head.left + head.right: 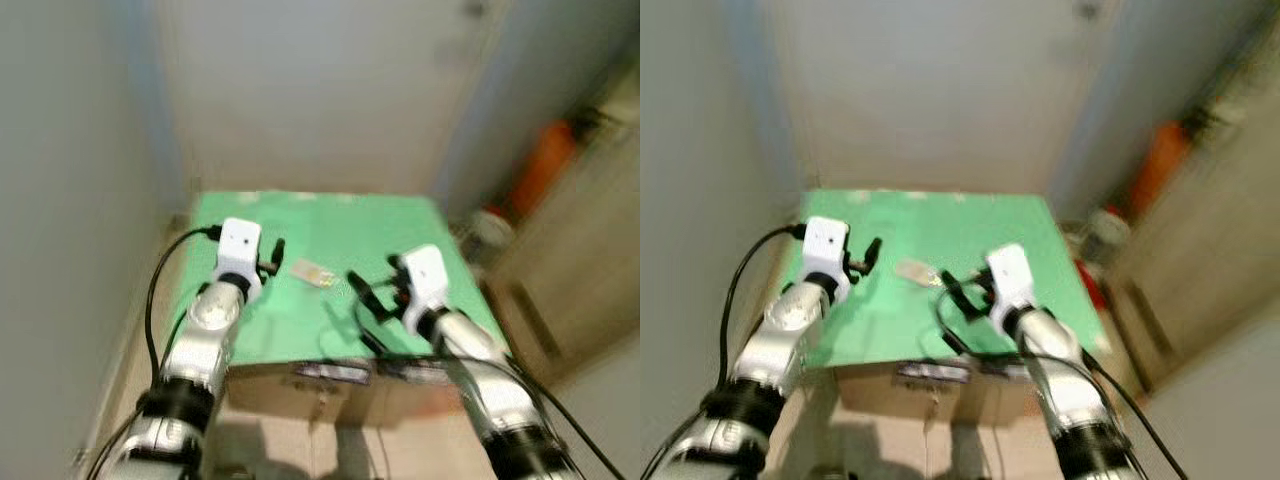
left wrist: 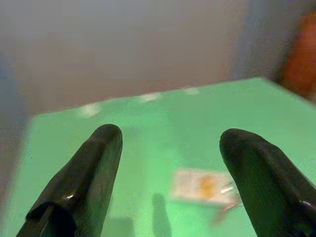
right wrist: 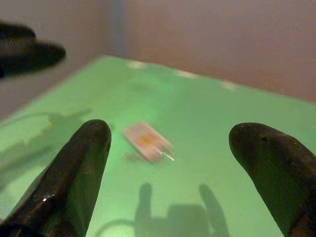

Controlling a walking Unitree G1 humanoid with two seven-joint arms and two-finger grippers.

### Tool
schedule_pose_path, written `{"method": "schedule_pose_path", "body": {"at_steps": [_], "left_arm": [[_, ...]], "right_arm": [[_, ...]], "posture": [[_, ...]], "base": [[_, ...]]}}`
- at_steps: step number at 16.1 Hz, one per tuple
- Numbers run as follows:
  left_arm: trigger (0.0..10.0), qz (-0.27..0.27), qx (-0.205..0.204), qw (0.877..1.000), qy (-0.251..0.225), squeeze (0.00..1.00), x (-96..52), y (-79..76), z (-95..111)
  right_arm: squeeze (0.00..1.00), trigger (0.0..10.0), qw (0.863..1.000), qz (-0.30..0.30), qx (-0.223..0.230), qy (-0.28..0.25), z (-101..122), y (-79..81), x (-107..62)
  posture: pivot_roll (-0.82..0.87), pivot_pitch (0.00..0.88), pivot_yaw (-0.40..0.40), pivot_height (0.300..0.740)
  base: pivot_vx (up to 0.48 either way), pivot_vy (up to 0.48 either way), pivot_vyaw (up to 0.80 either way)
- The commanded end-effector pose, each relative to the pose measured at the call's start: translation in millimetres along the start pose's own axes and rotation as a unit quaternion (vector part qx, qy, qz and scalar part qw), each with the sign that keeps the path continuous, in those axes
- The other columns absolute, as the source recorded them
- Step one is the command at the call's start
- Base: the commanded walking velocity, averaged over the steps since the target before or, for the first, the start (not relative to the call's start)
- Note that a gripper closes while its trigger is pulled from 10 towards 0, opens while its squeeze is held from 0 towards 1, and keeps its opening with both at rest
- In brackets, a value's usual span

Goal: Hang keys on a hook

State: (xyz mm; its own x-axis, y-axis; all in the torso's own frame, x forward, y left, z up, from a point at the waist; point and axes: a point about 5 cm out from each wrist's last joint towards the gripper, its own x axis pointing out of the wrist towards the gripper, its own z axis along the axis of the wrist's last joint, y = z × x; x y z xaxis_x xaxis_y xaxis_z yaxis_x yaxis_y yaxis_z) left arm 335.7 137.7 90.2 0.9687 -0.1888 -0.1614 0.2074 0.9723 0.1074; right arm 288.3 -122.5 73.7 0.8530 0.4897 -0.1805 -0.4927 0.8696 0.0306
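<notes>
- Two grippers over the green surface (image 1: 300, 330), both spread wide and holding nothing.
- Left gripper (image 2: 173, 163): keys (image 2: 207, 186) lie flat on the surface just ahead of it, nearer its right finger (image 2: 261, 182).
- Right gripper (image 3: 168, 163): keys (image 3: 147, 141) ahead, between the finger lines and nearer the left finger (image 3: 74, 168); not touching.
- From the head views the keys (image 1: 313, 272) sit between the two grippers, a bit closer to the left one.
- Looks like a pale rectangular tag with an orange mark, metal bits at one end. Blurred, so can't resolve ring or key blades.
- Long axis runs diagonally, from near the left gripper toward the right gripper; metal end points toward the right gripper.
- My read: both arms are staged for a pick and the grasp has not started.
- Hook: can't make one out on the wall behind.
</notes>
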Motion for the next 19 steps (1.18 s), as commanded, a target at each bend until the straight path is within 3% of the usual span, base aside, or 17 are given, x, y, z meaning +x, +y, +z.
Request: {"method": "schedule_pose_path", "body": {"at_steps": [1,7,17,19], "left_arm": [[10.0,-0.023,-0.002,1.000,-0.014,0.00,8.3,-10.7,7.6],[10.0,-0.041,0.007,0.999,-0.026,0.00,15.7,-13.3,8.6],[10.0,-0.037,-0.003,0.999,-0.016,0.00,18.7,-9.6,1.0],[10.0,-0.043,0.015,0.999,0.000,0.00,19.4,-13.0,-3.7]], "right_arm": [[0.00,10.0,1.000,-0.023,-0.004,-0.009,7.1,-8.9,-8.9],[0.00,10.0,1.000,-0.024,0.000,0.002,1.2,7.3,-18.3],[0.00,10.0,1.000,-0.027,0.009,0.010,0.9,12.5,-23.7],[0.00,10.0,1.000,-0.025,0.009,0.014,0.3,13.2,-23.3]], "posture": [[-0.05,0.023,-0.068,0.740],[-0.06,0.016,-0.043,0.740],[-0.07,0.043,-0.039,0.740],[-0.07,0.047,-0.041,0.740]], "base": [[0.000,0.000,0.00],[0.000,0.000,0.00],[0.373,0.301,0.00],[0.353,0.131,0.00]]}}
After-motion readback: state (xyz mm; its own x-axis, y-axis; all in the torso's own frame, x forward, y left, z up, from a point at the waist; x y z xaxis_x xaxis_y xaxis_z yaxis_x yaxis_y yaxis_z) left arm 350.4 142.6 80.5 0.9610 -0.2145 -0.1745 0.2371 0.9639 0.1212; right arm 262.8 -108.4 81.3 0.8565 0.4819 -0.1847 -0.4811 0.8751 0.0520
